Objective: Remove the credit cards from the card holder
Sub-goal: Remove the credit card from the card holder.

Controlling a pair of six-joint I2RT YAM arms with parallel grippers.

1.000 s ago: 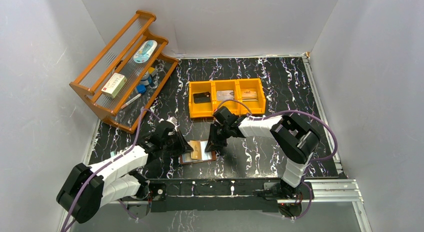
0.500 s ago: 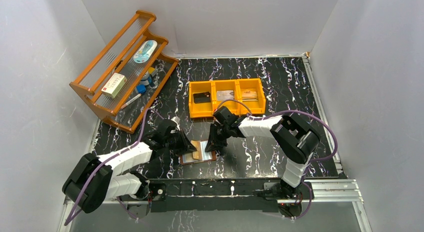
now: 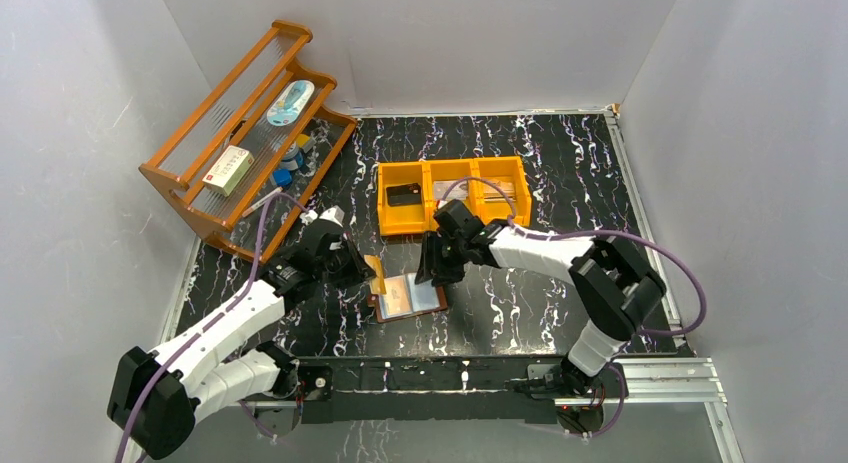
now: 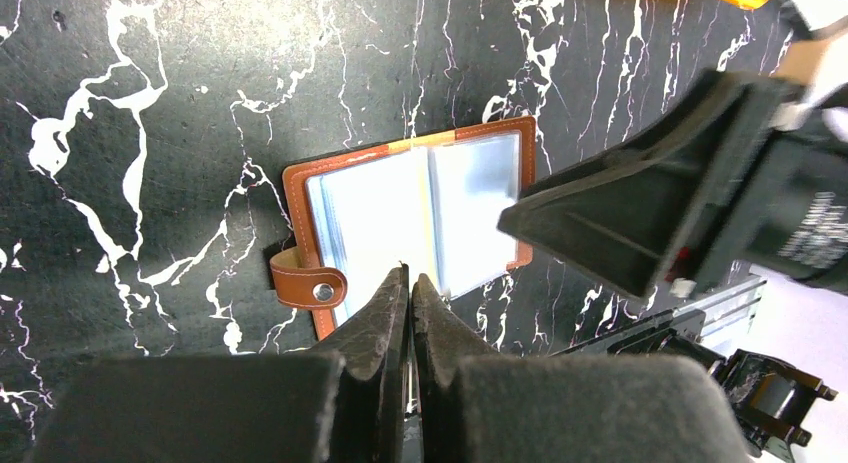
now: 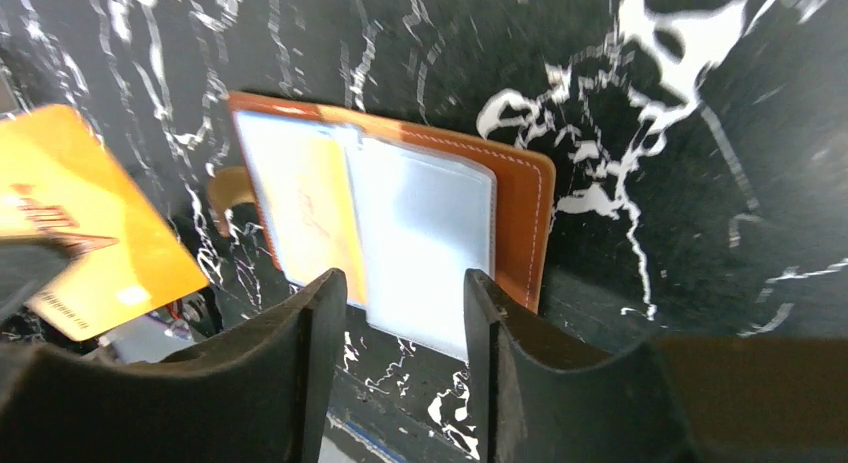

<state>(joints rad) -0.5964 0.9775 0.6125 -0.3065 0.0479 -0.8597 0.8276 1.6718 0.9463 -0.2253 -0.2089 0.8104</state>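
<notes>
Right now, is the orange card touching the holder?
Apart. The right wrist view shows table between the orange card, pinched in the left gripper, and the holder.

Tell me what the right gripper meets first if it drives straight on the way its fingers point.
Probably the card holder: its clear pocket page lies dead ahead of the right gripper, though depth is unclear. The credit card held by the left gripper sits aside.

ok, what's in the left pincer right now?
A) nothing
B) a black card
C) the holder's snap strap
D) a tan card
D: the left pincer is shut on a tan card, which is outside the pockets of the open card holder.
</notes>
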